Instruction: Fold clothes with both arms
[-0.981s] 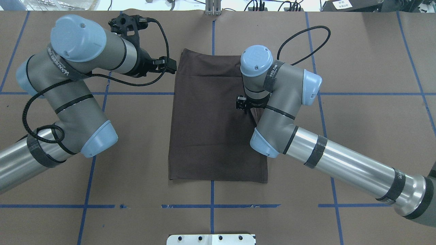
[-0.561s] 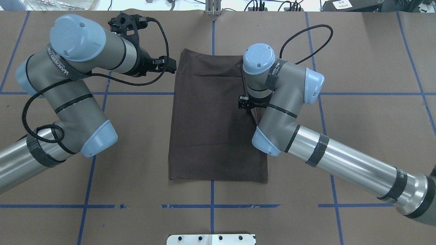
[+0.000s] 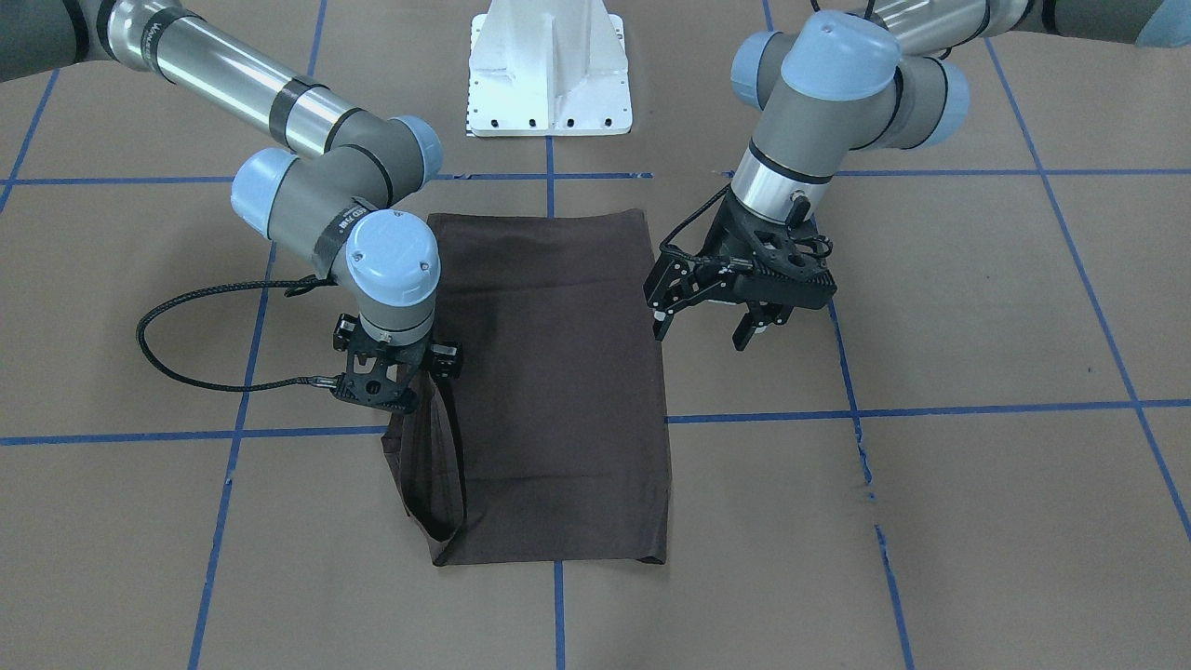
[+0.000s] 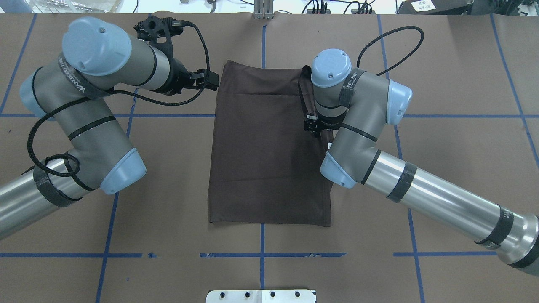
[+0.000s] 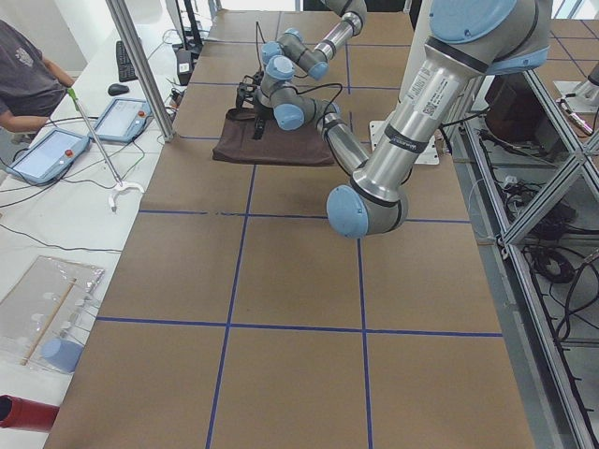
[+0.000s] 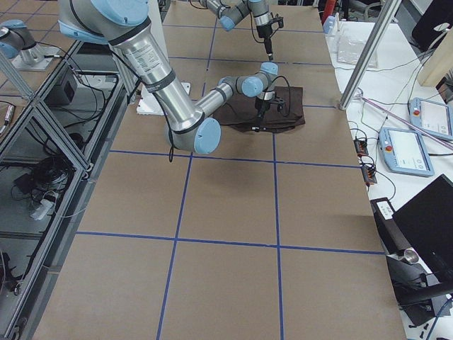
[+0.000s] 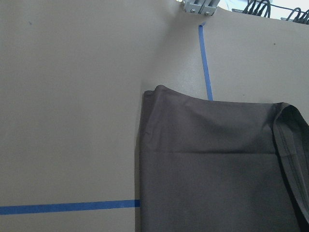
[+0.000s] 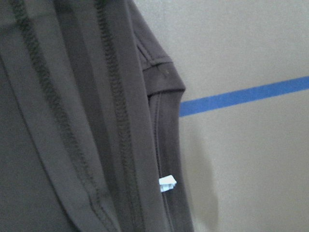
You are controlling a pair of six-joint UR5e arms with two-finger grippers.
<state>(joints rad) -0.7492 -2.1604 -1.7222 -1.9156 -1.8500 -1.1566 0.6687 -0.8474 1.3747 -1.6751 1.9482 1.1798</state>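
Overhead exterior view first: the brown paper-covered table (image 4: pixel 442 84), gridded with blue tape, carries everything. On it lies the dark grey-brown cotton T-shirt (image 4: pixel 261 147), already folded lengthwise into a tall rectangle at the centre, between the two arms. The silver-grey tubular left arm (image 4: pixel 80 109) waits off the shirt's left edge, near the far corner. The silver-grey tubular right arm (image 4: pixel 379 168) reaches over the shirt's right edge.

My guess is the side folds are nearly finished; a hemmed strip along the right edge is not laid flat yet, and the crosswise fold remains.

The black two-finger left gripper (image 3: pixel 707 312) hangs beside the cloth with its jaws spread and nothing between them. The black two-finger right gripper (image 3: pixel 395 377) is open at that hemmed strip, which runs from it toward the far corner.

Compared with a second ago, the right arm has moved slightly outward; the left arm has barely stirred.
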